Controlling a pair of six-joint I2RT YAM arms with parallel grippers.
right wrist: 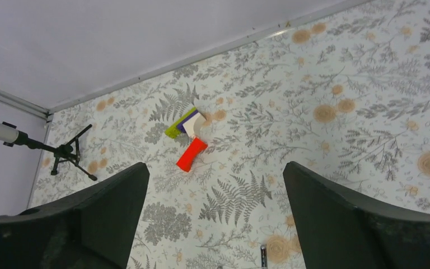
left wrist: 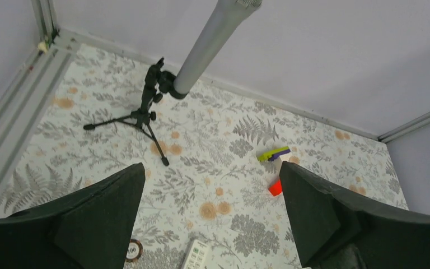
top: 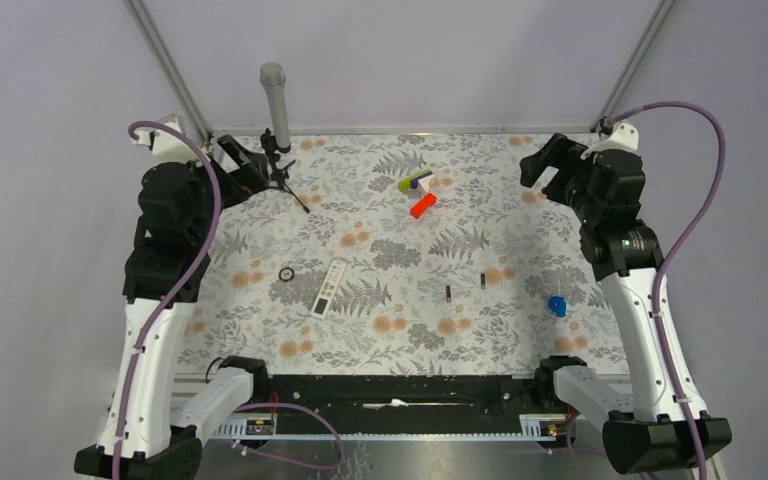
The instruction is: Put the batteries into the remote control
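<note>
The worktop is pale, printed all over with grey ferns and orange flowers. The remote control is white with dark and coloured buttons. The two batteries are near-black. A cylinder is bright red, a small piece is blue, a block is lime green and purple, and a ring is dark. A grey tube stands on a black tripod. The left pincer and the right pincer are black.

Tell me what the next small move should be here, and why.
Likely lower the right gripper toward the nearer battery. It is open and empty at the far corner, as is the left gripper. That battery and the other battery lie loose on the right arm's side of the remote control.
</note>
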